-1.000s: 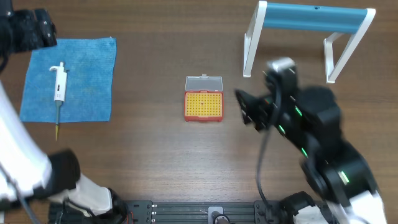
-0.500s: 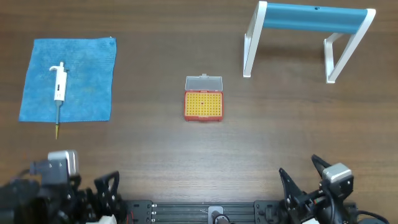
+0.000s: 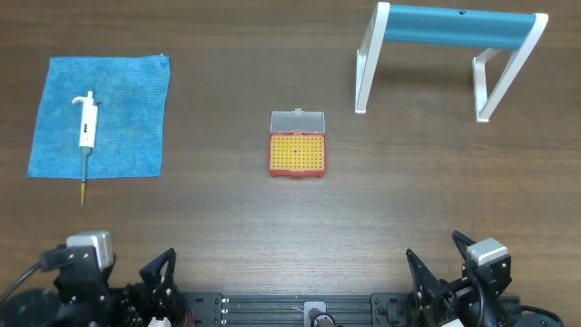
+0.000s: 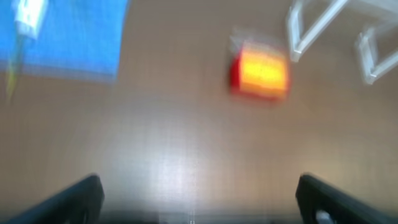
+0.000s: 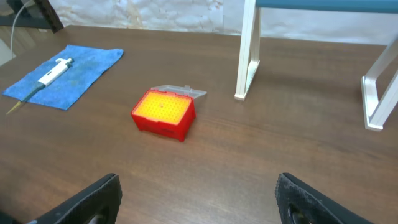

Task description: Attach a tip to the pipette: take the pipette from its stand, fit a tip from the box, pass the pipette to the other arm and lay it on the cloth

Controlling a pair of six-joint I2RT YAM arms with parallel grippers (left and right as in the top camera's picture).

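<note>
The white pipette (image 3: 85, 132) lies on the blue cloth (image 3: 127, 118) at the table's left, its yellow tip (image 3: 83, 193) reaching past the cloth's near edge onto the wood. It also shows as the pipette (image 5: 53, 71) on the cloth (image 5: 81, 78) in the right wrist view. The red tip box (image 3: 297, 154) with yellow tips stands open mid-table, also seen as the tip box (image 5: 163, 114) and the tip box (image 4: 259, 74). The left gripper (image 4: 199, 208) and the right gripper (image 5: 198, 208) are both open and empty, high over the table's near edge, far from all objects.
A stand with white legs and a blue crossbar (image 3: 454, 25) occupies the back right; one of its legs (image 5: 248, 50) rises beyond the tip box. Bare wooden tabletop lies between the grippers and the objects.
Both arms have drawn back from over the table to the near edge. The pipette, cloth, tip box and stand have not moved.
</note>
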